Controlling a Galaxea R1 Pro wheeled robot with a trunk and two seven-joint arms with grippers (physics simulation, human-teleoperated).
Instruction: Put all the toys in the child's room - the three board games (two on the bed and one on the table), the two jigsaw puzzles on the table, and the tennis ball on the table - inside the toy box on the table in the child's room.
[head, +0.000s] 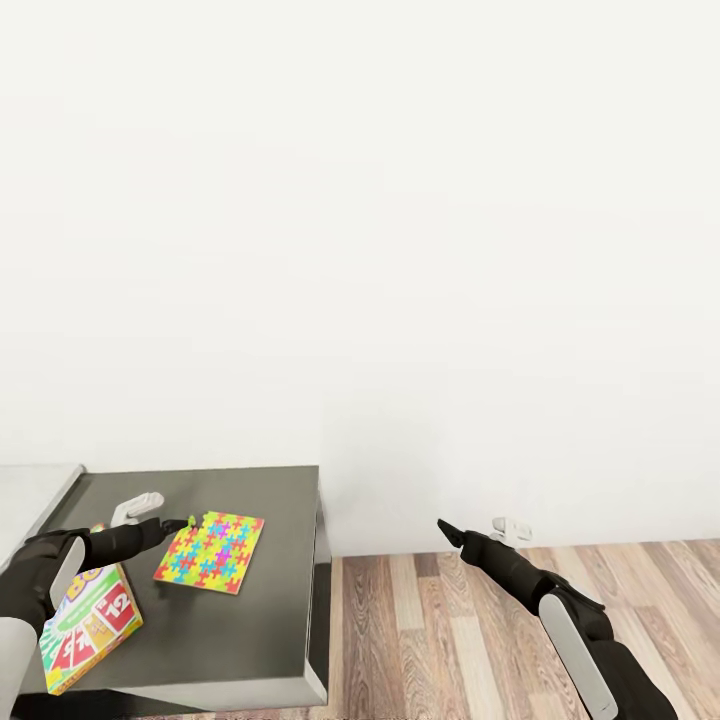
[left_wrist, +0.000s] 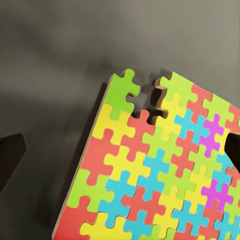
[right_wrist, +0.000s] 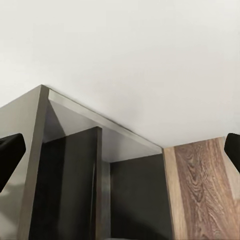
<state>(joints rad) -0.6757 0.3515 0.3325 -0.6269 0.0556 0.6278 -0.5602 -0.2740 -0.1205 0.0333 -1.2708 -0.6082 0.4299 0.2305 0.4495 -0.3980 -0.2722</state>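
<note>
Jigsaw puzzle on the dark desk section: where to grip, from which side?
Judging by its pose, take the jigsaw puzzle at the corner under the left gripper, from above. It lies flat and thin on the table, so straddle an edge; that corner's green piece sticks out loosely.

Head view: looking forward and down from above at the dark surface, wall and wood floor.
Left wrist view: hovering close over the jigsaw puzzle, shared with the head view.
Right wrist view: facing the surface's end and floor from nearby.
</note>
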